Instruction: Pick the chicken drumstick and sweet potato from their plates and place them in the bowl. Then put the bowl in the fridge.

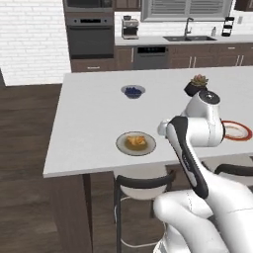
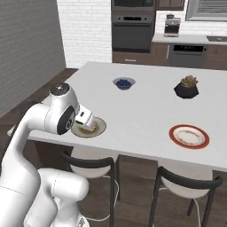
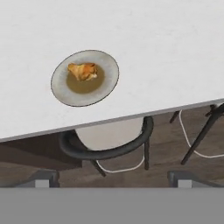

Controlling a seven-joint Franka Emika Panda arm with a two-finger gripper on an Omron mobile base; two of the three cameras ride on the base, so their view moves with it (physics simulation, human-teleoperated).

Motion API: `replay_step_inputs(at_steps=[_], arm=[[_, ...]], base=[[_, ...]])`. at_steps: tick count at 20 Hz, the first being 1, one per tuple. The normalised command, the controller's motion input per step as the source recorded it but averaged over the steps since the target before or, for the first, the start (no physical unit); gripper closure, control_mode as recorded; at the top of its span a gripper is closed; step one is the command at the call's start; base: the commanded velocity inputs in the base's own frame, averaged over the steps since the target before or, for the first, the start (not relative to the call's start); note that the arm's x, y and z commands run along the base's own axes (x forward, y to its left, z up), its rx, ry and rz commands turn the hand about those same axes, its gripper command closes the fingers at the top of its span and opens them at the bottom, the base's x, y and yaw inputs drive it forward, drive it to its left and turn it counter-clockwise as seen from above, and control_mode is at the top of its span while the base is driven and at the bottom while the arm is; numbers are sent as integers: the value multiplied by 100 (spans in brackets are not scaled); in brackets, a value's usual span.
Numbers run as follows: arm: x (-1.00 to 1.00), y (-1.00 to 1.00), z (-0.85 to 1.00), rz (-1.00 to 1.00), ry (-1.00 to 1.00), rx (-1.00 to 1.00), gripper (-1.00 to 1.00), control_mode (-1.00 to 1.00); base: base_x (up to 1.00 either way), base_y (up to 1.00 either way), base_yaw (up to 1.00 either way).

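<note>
Gripper (image 3: 112, 186) hovering wide open, holding nothing, chicken drumstick (image 3: 82, 71) ahead on grey plate (image 3: 59, 89); risking pushing the lumpy piece aside if descending off-centre.

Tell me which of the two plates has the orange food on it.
The grey-green plate near the counter's front edge holds the chicken drumstick. The red-rimmed plate further right shows no orange lump.
</note>
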Motion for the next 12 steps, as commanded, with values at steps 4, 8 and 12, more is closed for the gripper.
replay_step_inputs(at_steps=[4,8,12], arm=[[95,46,-20,-18,-3,-7,-100,-100],[100,36,-40,-5,12,-9,-100,-100],[100,0,-38,2,30,0,-100,-100]], base=[[0,0,0],[0,0,0],[0,0,0]])
